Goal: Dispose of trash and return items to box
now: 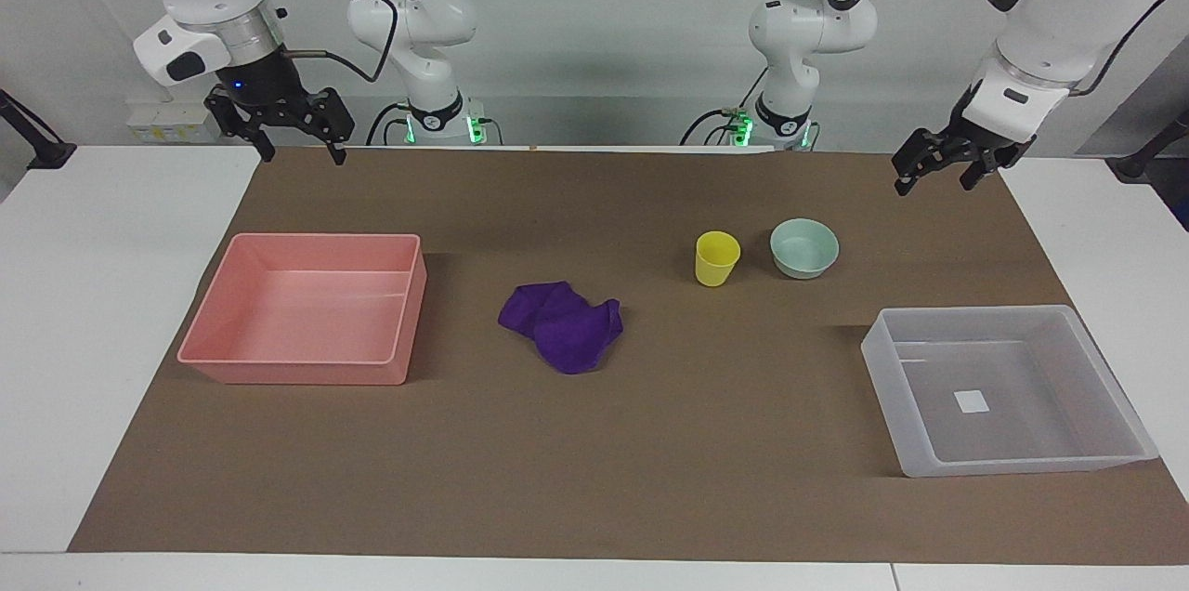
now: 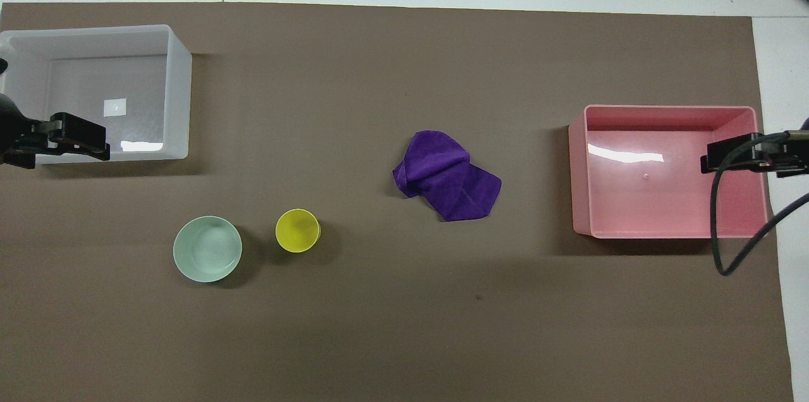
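Note:
A crumpled deep-purple cloth [image 1: 565, 326] [image 2: 445, 177] lies mid-mat. A yellow cup [image 1: 717, 258] [image 2: 297, 231] stands upright beside a mint-green bowl [image 1: 804, 247] [image 2: 207, 248], both toward the left arm's end. The translucent box [image 1: 882, 359] [image 2: 180, 92], with a white sticker inside, is empty and lies farther from the robots than the bowl. My left gripper [image 1: 934, 187] [image 2: 88, 143] is open, raised over the mat at its own end. My right gripper [image 1: 304, 157] [image 2: 720, 162] is open, raised over the mat's edge at its own end. Both hold nothing.
An empty pink tray [image 1: 297, 373] [image 2: 578, 174] sits toward the right arm's end, beside the cloth. A brown mat [image 1: 650, 479] covers the white table. A black cable [image 2: 720, 244] hangs from the right gripper over the pink tray's corner.

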